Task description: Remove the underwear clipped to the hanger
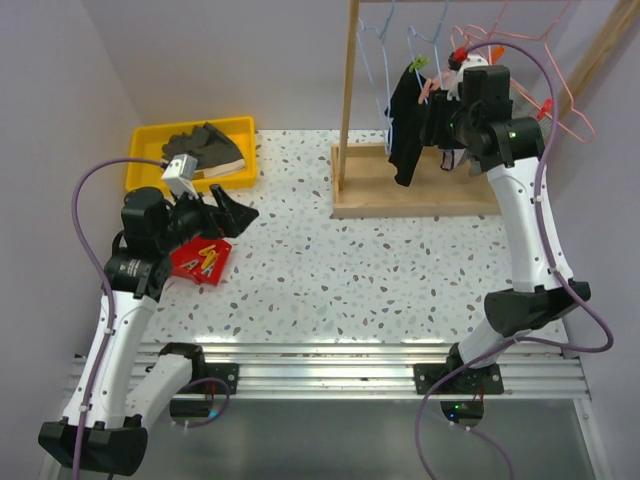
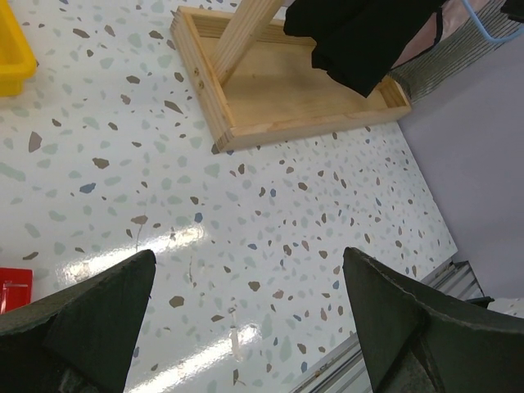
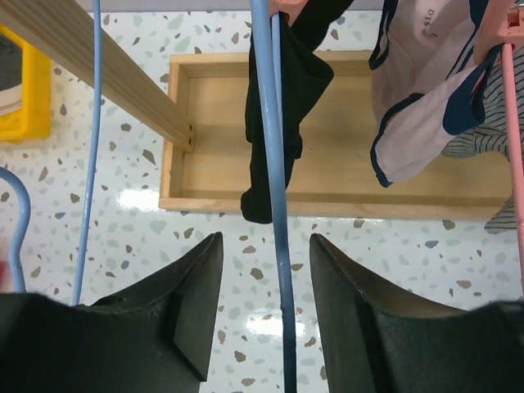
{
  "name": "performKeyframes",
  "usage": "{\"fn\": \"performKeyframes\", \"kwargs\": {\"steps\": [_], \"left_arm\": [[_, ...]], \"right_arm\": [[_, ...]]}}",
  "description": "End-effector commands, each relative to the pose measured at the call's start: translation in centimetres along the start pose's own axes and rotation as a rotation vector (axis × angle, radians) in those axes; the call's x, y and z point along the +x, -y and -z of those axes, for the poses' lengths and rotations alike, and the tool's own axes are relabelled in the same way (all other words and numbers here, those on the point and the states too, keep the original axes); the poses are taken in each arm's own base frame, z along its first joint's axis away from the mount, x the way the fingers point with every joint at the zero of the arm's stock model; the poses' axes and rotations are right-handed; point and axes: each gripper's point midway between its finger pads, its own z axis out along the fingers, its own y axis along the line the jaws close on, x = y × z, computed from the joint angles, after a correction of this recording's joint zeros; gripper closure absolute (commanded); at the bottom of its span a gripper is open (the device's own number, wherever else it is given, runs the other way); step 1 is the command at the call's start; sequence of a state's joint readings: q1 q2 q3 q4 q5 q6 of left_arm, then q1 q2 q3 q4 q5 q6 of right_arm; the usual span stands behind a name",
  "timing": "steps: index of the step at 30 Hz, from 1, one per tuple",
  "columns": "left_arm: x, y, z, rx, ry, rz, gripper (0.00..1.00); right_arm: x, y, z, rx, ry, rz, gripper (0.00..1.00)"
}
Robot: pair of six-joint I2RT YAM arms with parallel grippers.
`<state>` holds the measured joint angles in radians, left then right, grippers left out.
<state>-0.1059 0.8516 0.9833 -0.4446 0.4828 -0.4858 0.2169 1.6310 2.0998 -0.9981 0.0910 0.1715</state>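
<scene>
Black underwear [image 1: 405,135] hangs clipped on a blue hanger [image 1: 385,70] on the rack. In the right wrist view it shows as a dark hanging piece [image 3: 282,98] behind the blue hanger wire [image 3: 277,246]. Pale underwear with navy trim [image 3: 413,115] hangs to its right beside a pink hanger [image 3: 512,164]. My right gripper [image 3: 266,241] is raised at the hangers [image 1: 440,95]. Its jaws stand part open on either side of the blue wire, with a gap each side. My left gripper [image 1: 232,205] hovers wide open and empty over the table [image 2: 250,254].
A yellow bin [image 1: 150,135] with dark clothes sits at the back left. A red tray [image 1: 203,260] of clips lies under the left arm. The wooden rack base [image 1: 420,190] and its post [image 1: 347,90] stand at the back right. Coloured clips [image 1: 425,88] grip the clothes.
</scene>
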Motion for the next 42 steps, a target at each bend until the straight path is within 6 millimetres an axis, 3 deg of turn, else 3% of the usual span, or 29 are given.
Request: {"fn": "performKeyframes", "kwargs": {"steps": [1,4,5,7,9,17,22,27,29,30,31,36,42], "left_arm": [[0.4,-0.2,0.3,-0.006,-0.003,-0.016,0.0],[0.3,-0.2,0.3,-0.009,-0.002,-0.015,0.0],[0.3,-0.2,0.3,-0.009,-0.002,-0.016,0.0],[0.3,-0.2,0.4,-0.01,-0.001,-0.015,0.0],[0.4,-0.2,0.4,-0.011,0.0,-0.013,0.0],[0.5,-0.3,0.3,-0.009,0.0,-0.008,0.0],[0.3,-0.4,0.0,-0.013,-0.004,-0.006,0.0],[0.3,-0.4,-0.2,-0.011,-0.01,-0.007,0.0],[0.3,-0.4,-0.3,-0.007,-0.012,-0.006,0.0],[0.3,-0.3,-0.3,-0.003,-0.01,-0.006,0.0],[0.2,-0.2,-0.4,0.005,-0.012,-0.006,0.0],[0.2,0.2,-0.6,0.032,-0.015,-0.004,0.0],[1.4,1.8,-0.7,0.133,-0.058,0.031,0.0]], "right_arm": [[-0.7,0.8,0.8,0.029,0.015,0.013,0.5],[-0.8,0.6,0.8,0.015,0.024,0.012,0.67],[-0.9,0.3,0.9,-0.001,0.027,0.014,0.88],[-1.4,0.1,1.4,-0.011,0.049,0.005,1.0],[-2.0,-0.3,1.9,-0.034,0.081,0.001,1.0],[-7.3,-0.5,6.6,-0.059,0.327,-0.041,1.0],[-7.6,-0.5,7.9,-0.068,0.368,-0.048,1.0],[-5.4,-0.6,8.2,-0.083,0.3,-0.052,1.0],[-3.6,-0.6,7.9,-0.091,0.254,-0.053,1.0],[-3.3,-0.7,9.4,-0.106,0.272,-0.061,1.0],[-1.9,-0.6,8.7,-0.109,0.238,-0.059,1.0],[2.4,-0.8,11.5,-0.162,0.192,-0.078,1.0],[9.3,0.5,15.7,-0.152,0.12,-0.111,1.0]]}}
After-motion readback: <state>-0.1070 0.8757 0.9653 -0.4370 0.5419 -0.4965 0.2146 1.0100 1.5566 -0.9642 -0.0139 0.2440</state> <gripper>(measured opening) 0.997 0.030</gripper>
